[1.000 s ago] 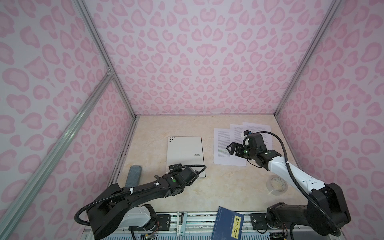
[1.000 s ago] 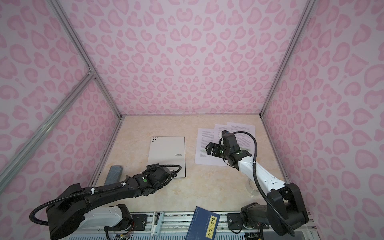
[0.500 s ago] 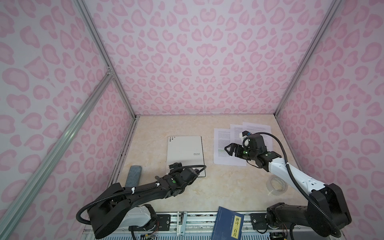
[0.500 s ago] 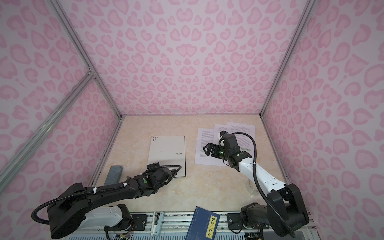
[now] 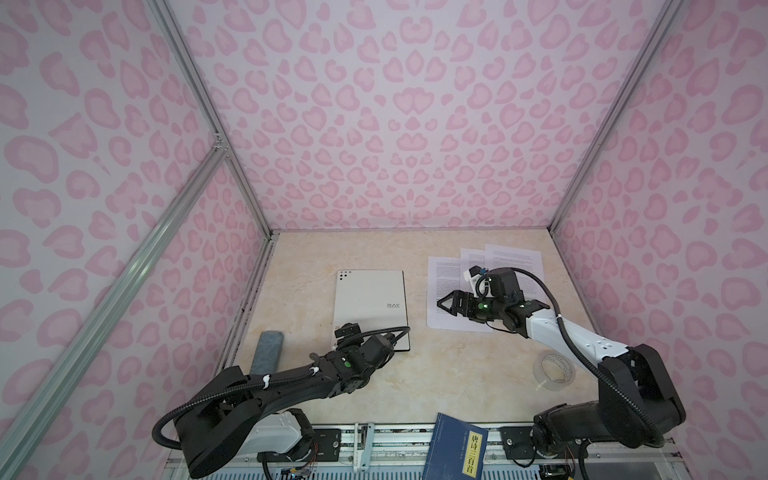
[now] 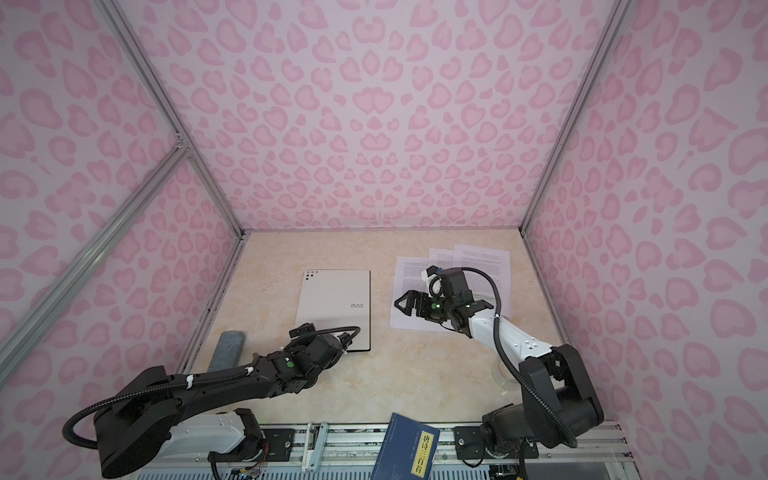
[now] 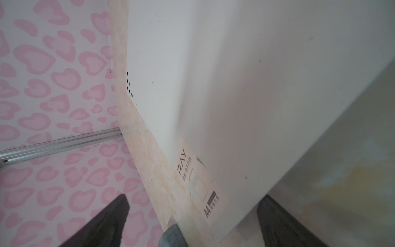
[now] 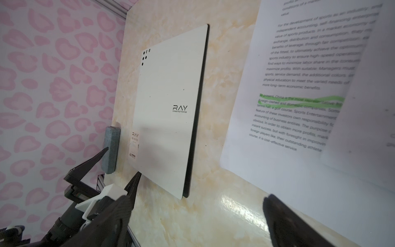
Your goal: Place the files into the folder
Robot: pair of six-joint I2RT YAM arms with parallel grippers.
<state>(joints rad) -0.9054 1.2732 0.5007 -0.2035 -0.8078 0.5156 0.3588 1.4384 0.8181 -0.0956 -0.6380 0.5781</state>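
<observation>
My left gripper [image 7: 193, 197] spread wide at the near corner of the folder [image 5: 370, 297], my right gripper [image 5: 444, 302] spread wide over the left edge of the files [image 5: 446, 272], bare table [image 5: 417, 291] between folder and files.

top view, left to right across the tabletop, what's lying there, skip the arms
grey block → folder → files → clear tape roll. The blue book at the front edge is left out, since it sits level with the files across the view.
</observation>
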